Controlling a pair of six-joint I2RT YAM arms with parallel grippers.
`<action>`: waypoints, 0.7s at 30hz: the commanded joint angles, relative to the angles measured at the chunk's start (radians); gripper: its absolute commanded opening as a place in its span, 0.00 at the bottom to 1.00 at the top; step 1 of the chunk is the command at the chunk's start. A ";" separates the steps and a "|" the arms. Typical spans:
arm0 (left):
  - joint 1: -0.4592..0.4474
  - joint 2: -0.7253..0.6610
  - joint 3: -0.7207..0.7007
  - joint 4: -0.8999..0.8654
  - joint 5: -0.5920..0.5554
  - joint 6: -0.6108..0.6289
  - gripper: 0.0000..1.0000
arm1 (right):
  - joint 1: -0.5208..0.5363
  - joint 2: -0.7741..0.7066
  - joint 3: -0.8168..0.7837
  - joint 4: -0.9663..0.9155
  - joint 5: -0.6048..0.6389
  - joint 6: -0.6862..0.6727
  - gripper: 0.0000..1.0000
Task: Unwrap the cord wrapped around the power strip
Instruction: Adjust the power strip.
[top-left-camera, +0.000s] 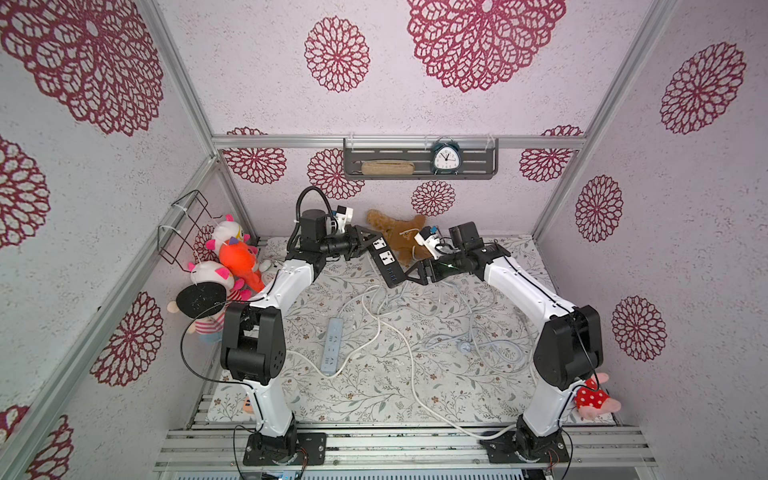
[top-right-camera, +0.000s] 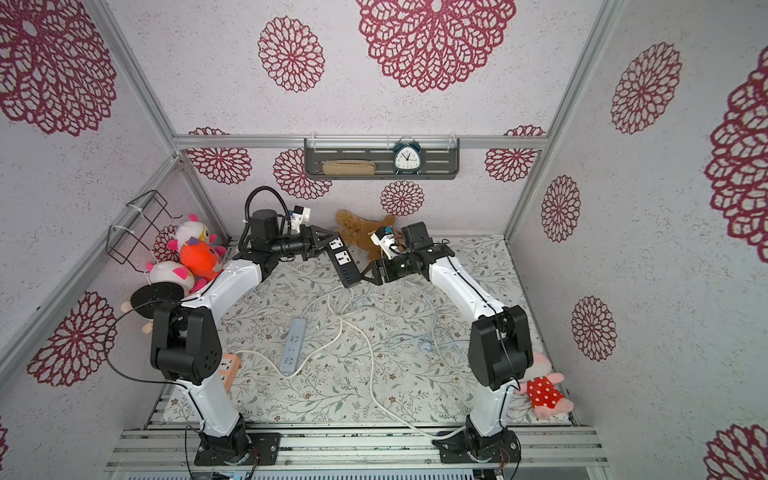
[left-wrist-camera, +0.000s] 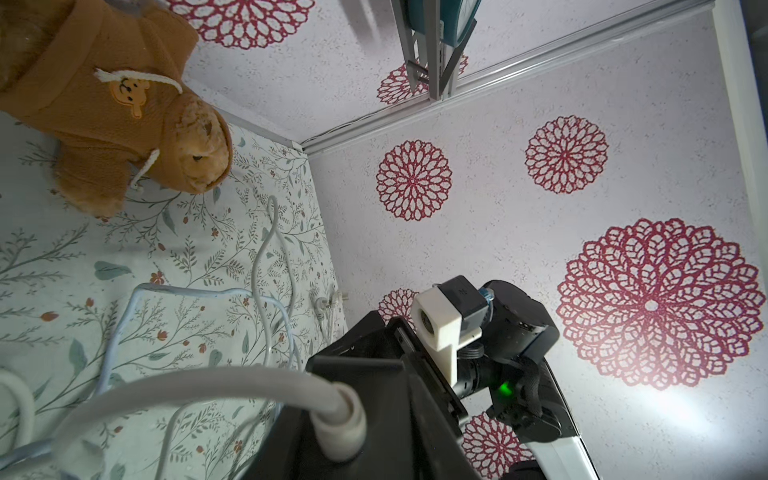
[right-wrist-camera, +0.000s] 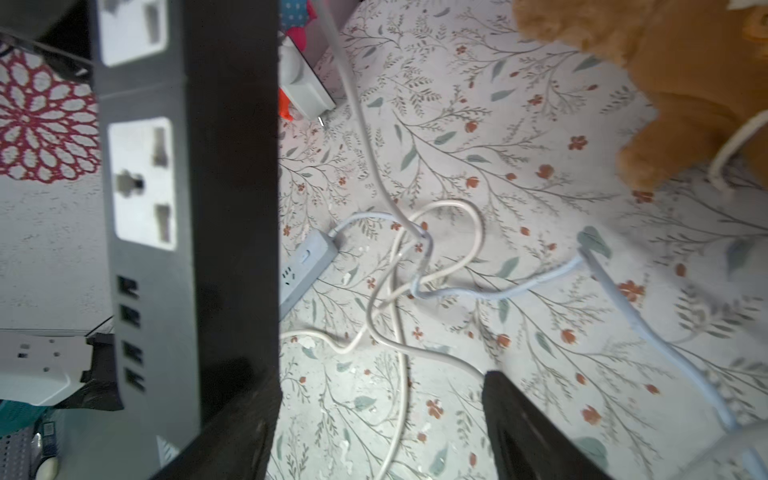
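Observation:
The black power strip (top-left-camera: 384, 257) (top-right-camera: 343, 259) hangs tilted in the air above the back of the table. My left gripper (top-left-camera: 365, 239) (top-right-camera: 322, 243) is shut on its far end. My right gripper (top-left-camera: 409, 276) (top-right-camera: 368, 276) stands open at its near end. In the right wrist view, one finger (right-wrist-camera: 241, 428) lies against the strip's side (right-wrist-camera: 187, 208), and only table shows between the jaws (right-wrist-camera: 382, 419). The white cord (left-wrist-camera: 187, 390) leaves the strip's end and drops in loose loops onto the table (top-left-camera: 374, 307) (right-wrist-camera: 436, 232). No turn of cord shows around the strip's body.
A blue-grey power strip (top-left-camera: 331, 347) and a light-blue cable (top-left-camera: 478, 340) lie tangled with the cord mid-table. A brown plush (top-left-camera: 399, 237) sits behind the grippers. Plush toys (top-left-camera: 232, 257) crowd the left edge, and a red dotted plush (top-left-camera: 594, 399) lies front right. A shelf with a clock (top-left-camera: 444, 158) hangs on the back wall.

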 joint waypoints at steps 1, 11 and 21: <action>-0.007 0.035 0.027 -0.031 0.056 0.062 0.00 | -0.007 -0.091 -0.046 0.141 -0.018 0.099 0.80; -0.001 0.138 0.137 -0.145 0.051 0.192 0.00 | 0.015 -0.168 -0.108 0.200 0.008 0.156 0.82; -0.019 0.158 0.202 -0.243 -0.012 0.222 0.00 | 0.164 -0.033 0.036 0.020 0.326 0.043 0.99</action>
